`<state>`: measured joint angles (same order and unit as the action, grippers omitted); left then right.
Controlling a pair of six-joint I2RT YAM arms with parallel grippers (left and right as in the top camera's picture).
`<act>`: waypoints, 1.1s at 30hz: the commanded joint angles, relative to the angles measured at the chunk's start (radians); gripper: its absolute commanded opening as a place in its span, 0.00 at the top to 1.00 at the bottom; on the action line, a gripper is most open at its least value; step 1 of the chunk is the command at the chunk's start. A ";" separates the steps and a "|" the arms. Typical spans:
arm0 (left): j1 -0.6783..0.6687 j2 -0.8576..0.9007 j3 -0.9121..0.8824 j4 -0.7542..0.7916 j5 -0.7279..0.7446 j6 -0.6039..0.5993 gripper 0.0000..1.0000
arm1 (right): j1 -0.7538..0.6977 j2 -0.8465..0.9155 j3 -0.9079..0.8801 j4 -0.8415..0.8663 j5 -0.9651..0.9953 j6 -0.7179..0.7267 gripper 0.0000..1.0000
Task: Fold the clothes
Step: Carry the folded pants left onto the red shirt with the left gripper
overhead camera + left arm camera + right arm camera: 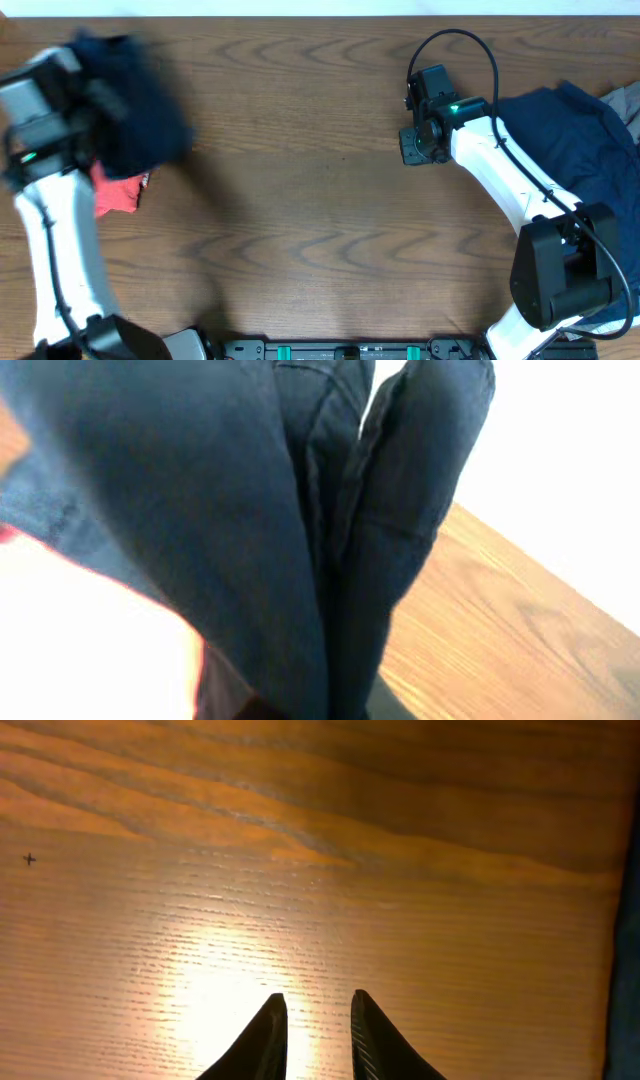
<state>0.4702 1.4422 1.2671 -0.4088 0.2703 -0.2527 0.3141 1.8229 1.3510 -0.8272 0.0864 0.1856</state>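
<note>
Two navy garments: the blurred garment (135, 100) smothers the left pincer (95, 97) (fingers hidden, grip unknowable); the other garment (570, 135), cut off at the edge, lies right of the slightly spread, empty right pincer (315, 1008).

Place: a robot lab bench.
Rig: left arm (60, 250) and right arm (500, 180), their bases at the near edge by a rail (340, 350).
Wiring: a black cable (470, 40) loops off the right arm.
Surface: wood-grain table (320, 200), plain white beyond it.
Props: clothes (570, 140) heaped at the right, red cloth (118, 195) at the left.
</note>
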 commanded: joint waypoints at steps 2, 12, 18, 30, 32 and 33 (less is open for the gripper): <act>0.126 0.012 0.013 -0.056 -0.054 -0.024 0.75 | -0.005 -0.026 0.014 -0.003 0.006 0.000 0.80; 0.182 0.018 0.013 -0.087 -0.007 -0.093 0.02 | -0.006 -0.026 0.014 -0.011 0.006 0.000 0.79; 0.108 0.022 0.013 -0.085 0.117 -0.092 0.02 | -0.008 -0.026 0.014 0.010 -0.104 0.001 0.74; -0.500 0.182 0.012 -0.239 0.121 0.106 0.02 | -0.030 -0.029 0.017 0.065 -0.283 0.052 0.01; -0.561 0.208 0.013 -0.310 0.060 0.127 0.02 | -0.070 -0.035 0.024 0.051 -0.271 0.053 0.01; -0.581 0.215 0.013 -0.356 -0.006 0.126 0.02 | -0.098 -0.042 0.032 0.027 -0.273 0.053 0.01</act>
<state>-0.0658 1.6382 1.2694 -0.7040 0.3695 -0.1905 0.2836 1.8202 1.3548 -0.7753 -0.1841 0.2481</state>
